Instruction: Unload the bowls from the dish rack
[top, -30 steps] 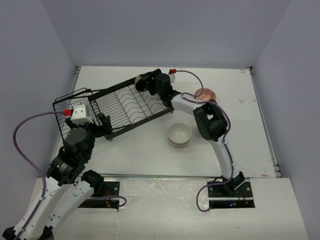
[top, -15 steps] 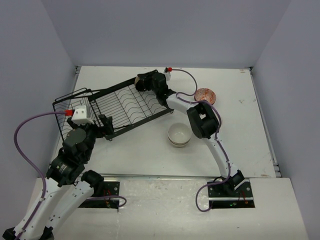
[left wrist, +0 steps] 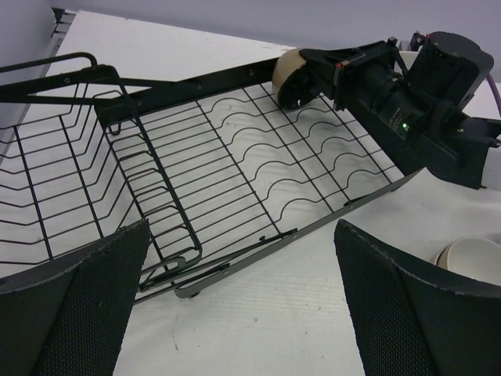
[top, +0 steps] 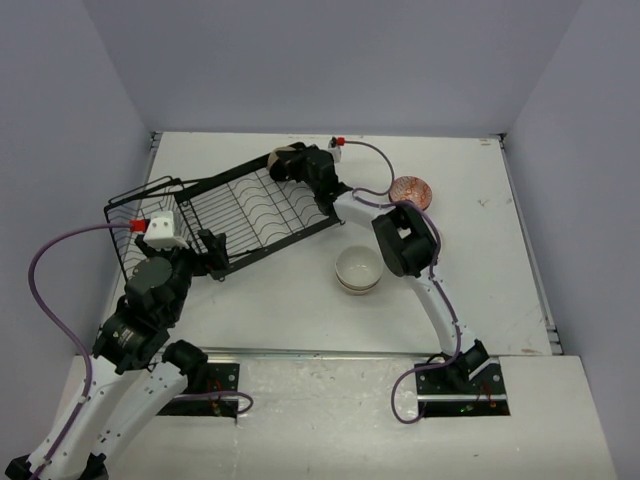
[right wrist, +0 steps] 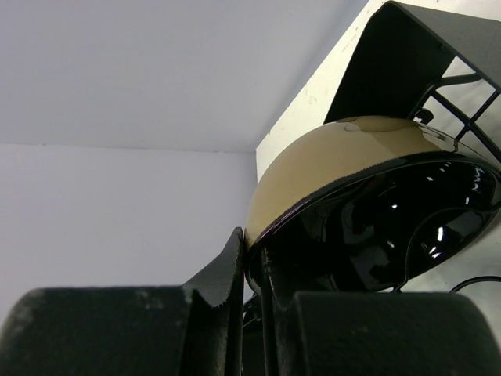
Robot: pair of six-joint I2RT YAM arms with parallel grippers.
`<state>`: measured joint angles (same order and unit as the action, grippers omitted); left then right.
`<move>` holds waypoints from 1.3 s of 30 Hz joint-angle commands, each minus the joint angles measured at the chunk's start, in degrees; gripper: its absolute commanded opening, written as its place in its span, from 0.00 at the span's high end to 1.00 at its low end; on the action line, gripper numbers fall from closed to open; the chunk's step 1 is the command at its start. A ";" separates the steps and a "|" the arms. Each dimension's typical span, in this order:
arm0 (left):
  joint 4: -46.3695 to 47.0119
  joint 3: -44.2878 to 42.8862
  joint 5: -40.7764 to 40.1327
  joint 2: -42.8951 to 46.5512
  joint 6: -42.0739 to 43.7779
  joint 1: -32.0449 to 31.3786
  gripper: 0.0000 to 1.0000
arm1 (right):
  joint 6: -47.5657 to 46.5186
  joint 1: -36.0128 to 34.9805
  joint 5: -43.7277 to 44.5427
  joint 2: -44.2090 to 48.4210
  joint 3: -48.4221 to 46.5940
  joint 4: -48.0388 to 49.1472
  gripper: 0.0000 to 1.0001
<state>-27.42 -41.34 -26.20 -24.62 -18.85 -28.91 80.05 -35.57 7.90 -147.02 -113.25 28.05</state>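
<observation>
White table (top: pixel 490 290) holds dish rack (top: pixel 250 215), where right jaws pinch beige bowl (right wrist: pixel 337 164); left jaws gape; white bowls (top: pixel 358 270) nearby.

A matte white table (top: pixel 270 310) fills the floor of the scene, with a few small dark scuffs (top: pixel 483 203) towards its right side. A thin metal strip (top: pixel 330 352) runs along its near edge, and a lower white board (top: pixel 320 420) lies in front of that. Plain pale grey-lilac walls (top: pixel 330 60) close the table in at the back and on both sides, and a metal rail (top: pixel 532 260) lines its right edge
</observation>
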 commanded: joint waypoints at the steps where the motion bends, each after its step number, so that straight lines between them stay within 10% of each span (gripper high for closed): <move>1: 2.19 0.47 0.62 0.10 1.19 0.25 0.00 | 0.55 -0.55 -3.06 -0.72 1.45 7.71 1.00; 17: 2.63 0.74 1.06 -0.34 1.63 0.34 0.00 | -3.15 1.91 -17.47 -3.80 3.57 35.92 1.00; 39: 2.55 0.74 -0.08 -0.43 1.63 0.87 0.00 | -6.48 2.44 -29.52 11.75 11.47 41.12 1.00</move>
<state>-27.29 -41.34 -25.78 -24.91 -18.79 -28.77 75.46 -33.34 -18.87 -144.86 -101.62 59.72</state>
